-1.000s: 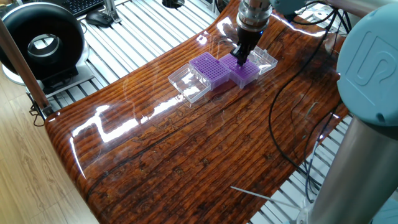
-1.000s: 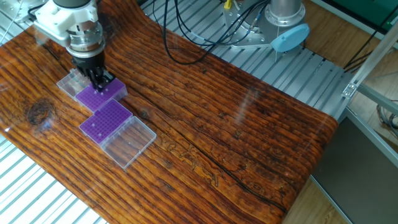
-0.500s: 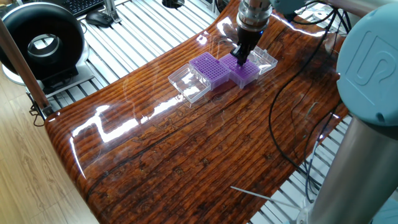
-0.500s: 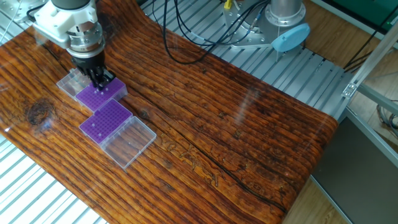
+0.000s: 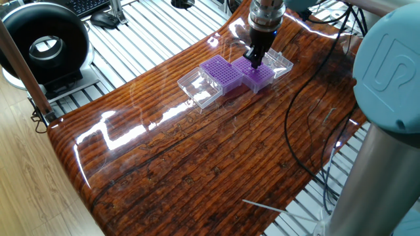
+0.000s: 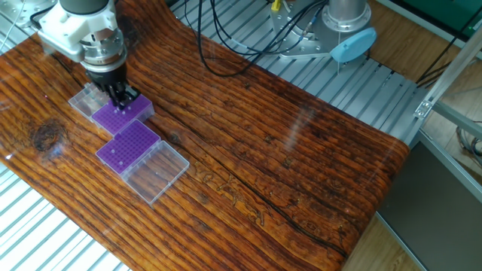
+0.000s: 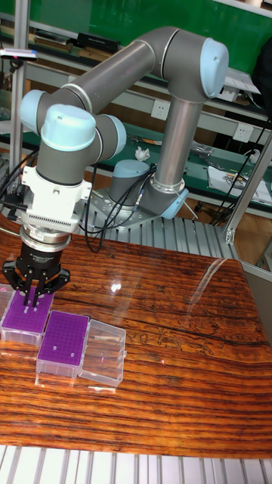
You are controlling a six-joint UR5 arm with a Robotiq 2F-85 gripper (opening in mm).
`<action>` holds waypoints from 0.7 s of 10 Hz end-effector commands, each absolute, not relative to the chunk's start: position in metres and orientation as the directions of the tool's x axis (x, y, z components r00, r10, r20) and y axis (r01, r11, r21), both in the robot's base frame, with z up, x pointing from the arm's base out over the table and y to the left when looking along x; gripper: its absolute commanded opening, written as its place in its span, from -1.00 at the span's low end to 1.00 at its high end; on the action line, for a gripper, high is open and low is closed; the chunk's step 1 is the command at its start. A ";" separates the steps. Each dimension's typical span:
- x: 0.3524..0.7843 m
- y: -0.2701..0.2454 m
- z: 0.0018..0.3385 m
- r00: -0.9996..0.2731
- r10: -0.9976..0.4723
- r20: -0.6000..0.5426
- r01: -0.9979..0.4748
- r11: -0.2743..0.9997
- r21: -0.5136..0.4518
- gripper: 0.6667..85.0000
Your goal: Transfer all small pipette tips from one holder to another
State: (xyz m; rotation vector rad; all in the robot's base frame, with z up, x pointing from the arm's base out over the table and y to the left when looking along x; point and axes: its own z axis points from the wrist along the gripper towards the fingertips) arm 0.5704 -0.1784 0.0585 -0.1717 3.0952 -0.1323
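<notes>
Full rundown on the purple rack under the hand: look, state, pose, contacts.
The purple grid rack under the hand is a square plastic block with a fine grid of holes, sitting flat on the glossy wooden table. Its clear hinged lid lies open beside it. A second matching purple rack sits against its other side. The robot's dark three-finger hand points straight down onto its top. Individual tips are too small to make out.

Two racks (image 6: 129,143) (image 6: 119,115) are sitting side by side on the table (image 6: 286,165). Gripper (image 6: 120,99) is hanging over the 11 o'clock rack.
</notes>
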 end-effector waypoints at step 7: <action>0.600 -0.152 0.068 -0.993 -0.097 -0.073 -0.092 0.993 -0.074 -0.53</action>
